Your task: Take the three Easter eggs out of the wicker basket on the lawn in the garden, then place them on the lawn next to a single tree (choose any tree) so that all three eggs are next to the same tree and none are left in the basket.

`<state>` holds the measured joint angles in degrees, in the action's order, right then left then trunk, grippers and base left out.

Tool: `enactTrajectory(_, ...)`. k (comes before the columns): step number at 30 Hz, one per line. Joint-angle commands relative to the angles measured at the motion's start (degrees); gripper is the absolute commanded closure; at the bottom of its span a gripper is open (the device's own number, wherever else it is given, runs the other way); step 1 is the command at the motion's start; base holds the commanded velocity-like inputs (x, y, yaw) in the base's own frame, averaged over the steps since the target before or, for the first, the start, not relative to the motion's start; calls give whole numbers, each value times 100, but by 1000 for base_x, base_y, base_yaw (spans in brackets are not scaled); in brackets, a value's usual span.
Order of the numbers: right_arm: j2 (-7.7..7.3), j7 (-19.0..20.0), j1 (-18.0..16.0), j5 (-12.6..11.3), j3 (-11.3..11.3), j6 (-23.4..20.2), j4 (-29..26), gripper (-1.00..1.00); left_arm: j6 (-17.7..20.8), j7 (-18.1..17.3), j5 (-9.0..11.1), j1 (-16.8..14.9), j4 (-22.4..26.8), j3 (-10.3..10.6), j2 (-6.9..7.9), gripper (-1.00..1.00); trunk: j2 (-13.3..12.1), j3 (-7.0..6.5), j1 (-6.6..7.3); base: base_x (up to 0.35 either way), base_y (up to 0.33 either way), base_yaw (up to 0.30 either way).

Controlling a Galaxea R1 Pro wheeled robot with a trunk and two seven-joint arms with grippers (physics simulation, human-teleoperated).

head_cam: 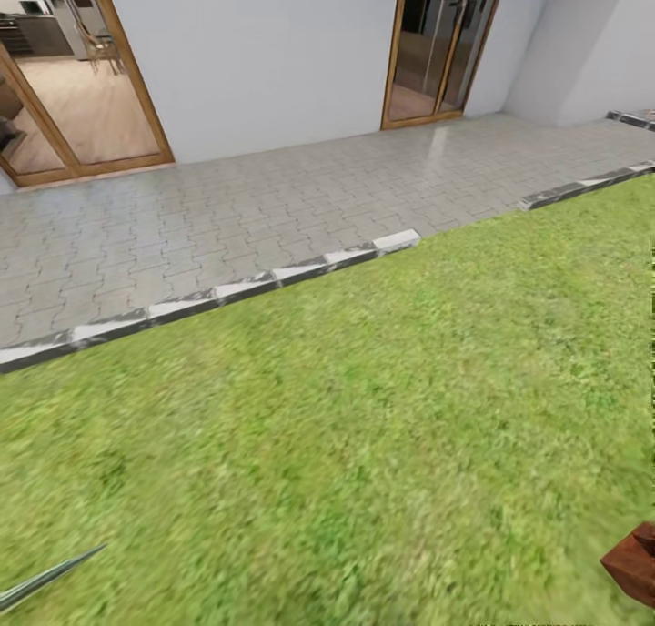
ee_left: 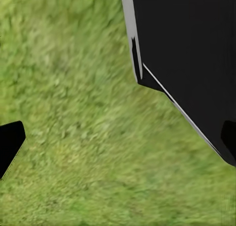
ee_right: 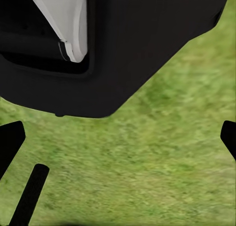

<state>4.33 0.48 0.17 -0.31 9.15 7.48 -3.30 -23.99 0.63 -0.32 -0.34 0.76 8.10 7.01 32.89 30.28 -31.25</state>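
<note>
both grippers (ee_left: 118, 142) (ee_right: 118, 137) hung released, holding nothing, above mottled green lawn (head_cam: 364, 444); egg moving seemingly not yet begun.

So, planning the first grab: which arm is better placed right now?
Right, tentatively: the reddish-brown object at the head view's lower right, possibly the basket, lies on the green lawn on that side.

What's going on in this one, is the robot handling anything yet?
No. The robot is out on the lawn, facing a paved patio and the house's glass doors. Both wrist views look down at grass: the left tool and right tool are open and hold nothing. A brown object pokes in at the head view's lower right corner.
</note>
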Motion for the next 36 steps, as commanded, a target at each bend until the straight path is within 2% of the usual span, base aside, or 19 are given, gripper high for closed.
enactTrajectory(1, -1, 5, 2, -4, 17, 12, -4, -100, -18, 7, -3, -1, -3, 33, 1, -100, 5, -4, -2, 0, 0, -167)
enactTrajectory(20, -2, 5, 3, -4, 17, 11, -4, -100, -11, -2, -3, -1, -1, 81, -6, -100, 5, -162, -2, 0, 0, -131)
enactTrajectory(36, -2, 5, 1, -4, 17, 10, -4, -100, -10, 0, -3, -1, -5, 97, 1, -100, 5, -307, -2, 0, 0, -14)
